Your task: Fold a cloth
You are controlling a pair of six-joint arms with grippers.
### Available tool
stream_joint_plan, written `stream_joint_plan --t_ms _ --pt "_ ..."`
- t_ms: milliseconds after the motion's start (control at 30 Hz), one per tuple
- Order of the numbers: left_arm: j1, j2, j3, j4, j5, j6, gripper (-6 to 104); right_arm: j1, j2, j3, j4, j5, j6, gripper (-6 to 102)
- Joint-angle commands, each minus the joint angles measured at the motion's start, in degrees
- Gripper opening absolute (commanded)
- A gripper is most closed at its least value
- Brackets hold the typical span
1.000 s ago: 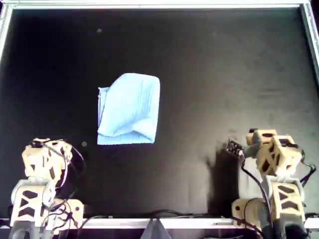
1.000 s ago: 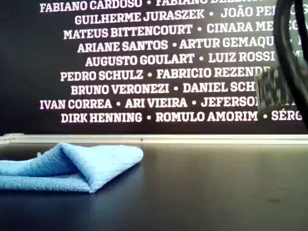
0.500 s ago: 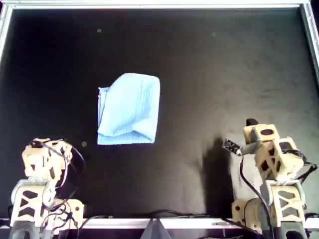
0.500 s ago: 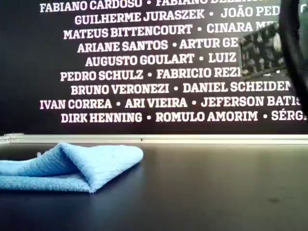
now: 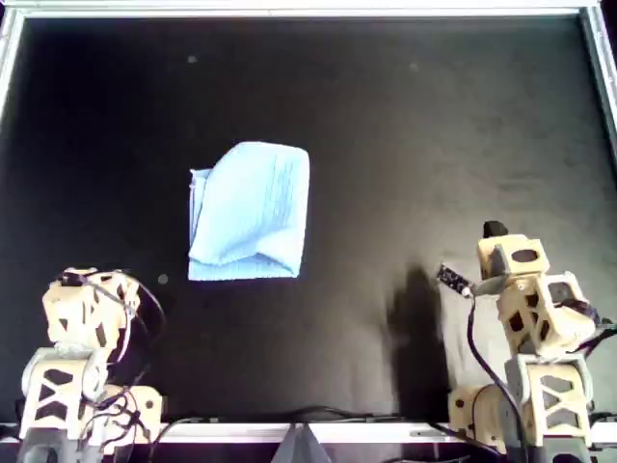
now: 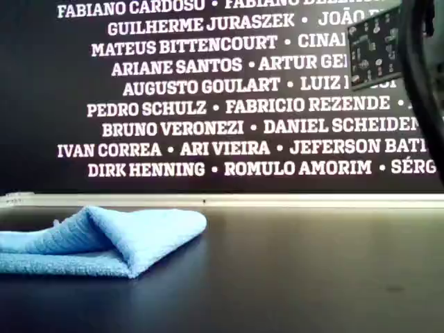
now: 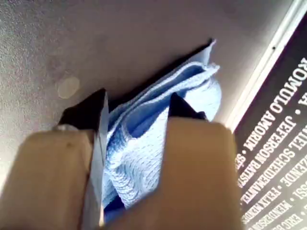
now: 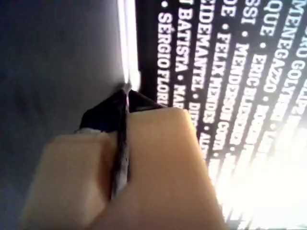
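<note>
So we've got the light blue ribbed fabric cloth lying folded over on the black table, well ahead of both arms and touching neither. The left gripper has its jaws apart and empty, and its wrist view looks straight through the gap at the cloth, so we'd call it the nearer arm. The right gripper is pinched together on nothing (it's raised and pointing at the back wall). The cloth's long axis runs away from the left gripper, with its near edge facing the jaws. That's probably where the next grab goes.
</note>
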Motion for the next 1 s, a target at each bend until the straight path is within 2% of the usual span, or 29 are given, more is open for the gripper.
stream_joint_plan --t_ms 0,100,233,967 --pt "0.79 0.35 -0.70 0.09 -0.18 -0.35 46 -0.44 2.20 0.70 6.50 -0.09 -0.35 -2" --pt "0.79 0.35 -0.70 0.09 -0.18 -0.35 46 -0.35 2.29 0.70 19.95 -0.09 0.26 -2" --pt "0.79 0.35 -0.70 0.09 -0.18 -0.35 46 -0.26 2.29 0.70 31.20 -0.09 -0.26 -2" --pt "0.79 0.35 -0.70 0.09 -0.18 -0.44 46 0.18 2.29 0.70 31.55 -0.09 -0.35 -2"
